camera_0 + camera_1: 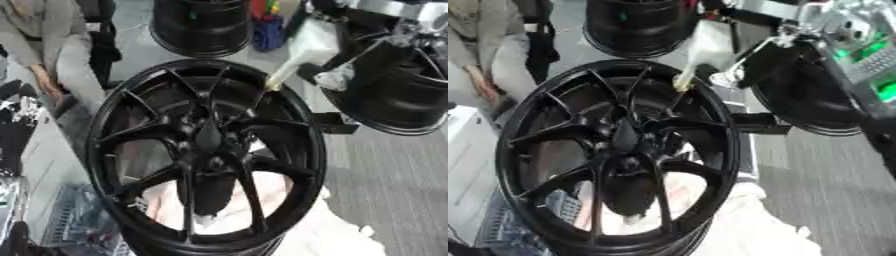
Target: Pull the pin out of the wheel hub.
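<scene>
Glossy black alloy wheel hub (pixel 206 155) with thin branching spokes fills the middle of both views, resting on crumpled white cloth (pixel 324 235). At its upper right rim sits the small pale yellowish tip of a white tool, touching or pushed into the rim. The robot's right hand (pixel 710 42) reaches down to it from the upper right; the hand holds the tool, a white block with a narrow neck. The left hand does not show.

The tool looks small, light and stiff, likely smooth, so it may slip; the hand already has it by its wide white end. The wheel looks heavy and rigid and should stay put.

Two more black wheels (pixel 203 25) stand just beyond and to the right, close to the arm's path. A seated person's sleeve and hand (pixel 44 82) show at the far left, touching nothing.
</scene>
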